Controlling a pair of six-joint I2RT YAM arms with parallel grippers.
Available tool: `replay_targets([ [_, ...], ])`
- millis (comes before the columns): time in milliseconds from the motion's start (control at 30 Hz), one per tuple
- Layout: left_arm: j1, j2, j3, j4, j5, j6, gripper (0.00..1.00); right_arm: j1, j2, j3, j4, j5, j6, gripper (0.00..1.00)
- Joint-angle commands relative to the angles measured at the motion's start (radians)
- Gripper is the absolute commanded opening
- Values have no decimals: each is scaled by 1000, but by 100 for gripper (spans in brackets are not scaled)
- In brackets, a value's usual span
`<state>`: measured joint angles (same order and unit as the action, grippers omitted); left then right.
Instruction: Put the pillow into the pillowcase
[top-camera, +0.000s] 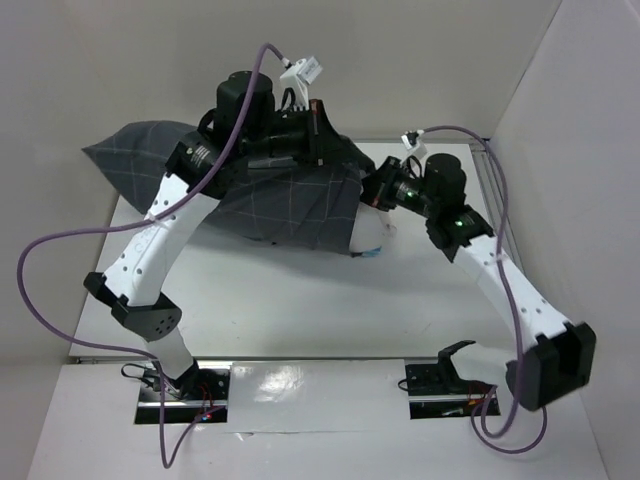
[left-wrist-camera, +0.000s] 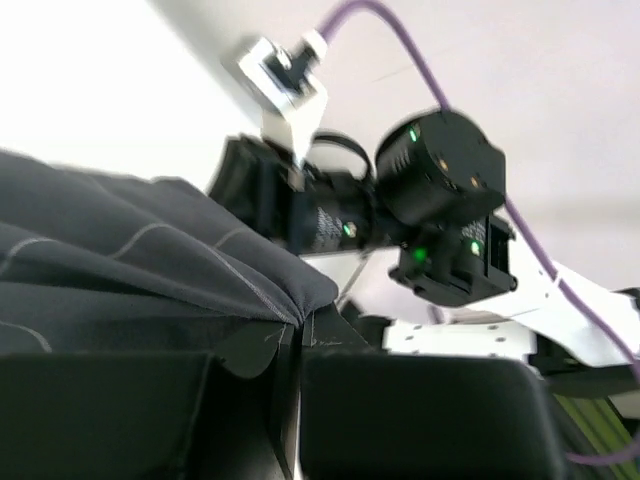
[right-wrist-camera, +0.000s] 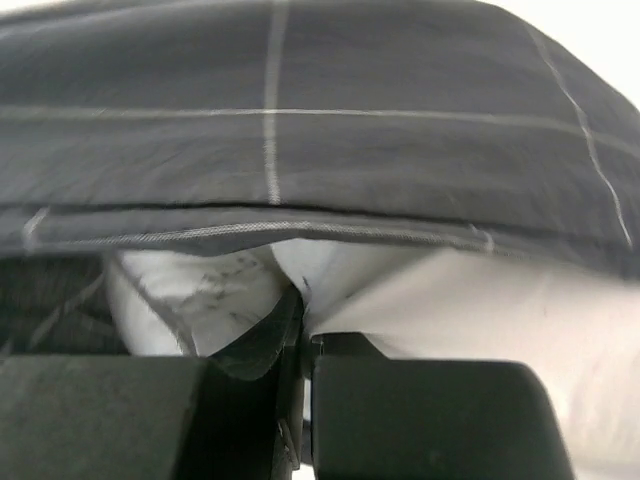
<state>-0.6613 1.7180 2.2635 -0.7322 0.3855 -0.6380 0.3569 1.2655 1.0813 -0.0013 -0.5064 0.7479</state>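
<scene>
The dark grey checked pillowcase hangs in the air above the back of the table and covers most of the white pillow, whose end sticks out at the right. My left gripper is shut on the pillowcase's upper edge and holds it lifted. My right gripper is shut on the pillow's white cloth just under the pillowcase's hem. A small blue mark shows at the pillow's near edge.
White walls close in the back and right of the table. The right arm's black wrist hangs close in front of my left gripper. Purple cables loop at the left and the right.
</scene>
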Motion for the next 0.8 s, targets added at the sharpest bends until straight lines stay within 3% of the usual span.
replay_targets([
  [0, -34, -129, 113, 292, 136, -60, 0, 28, -121, 37, -247, 26, -85, 0],
  [200, 14, 12, 145, 301, 108, -71, 0, 37, -198, 40, -433, 54, 22, 0],
  [300, 93, 248, 244, 222, 124, -83, 0, 16, -207, -21, -416, 161, 106, 0],
  [367, 115, 392, 318, 162, 124, -66, 2, -60, -195, -104, -352, 172, 161, 0],
  [400, 126, 411, 318, 143, 145, -49, 37, -100, -178, -131, -280, 163, 180, 0],
  [433, 144, 411, 294, 143, 186, -37, 55, -143, -155, -158, -238, 151, 203, 0],
  [533, 144, 330, 202, 122, 161, 32, 93, -284, -23, -228, -37, 114, 281, 0],
  [600, 144, 234, 150, 96, 118, 99, 100, -328, 115, -186, -5, 114, 234, 0],
  [667, 144, 181, 110, 61, 63, 136, 100, -341, 257, -97, -54, 105, 153, 17],
  [700, 131, 158, 93, 28, 44, 171, 100, -342, 291, -10, -122, 115, 90, 42],
  [767, 86, 106, 29, -8, -48, 211, 91, -355, 342, 61, -150, 102, 29, 62],
])
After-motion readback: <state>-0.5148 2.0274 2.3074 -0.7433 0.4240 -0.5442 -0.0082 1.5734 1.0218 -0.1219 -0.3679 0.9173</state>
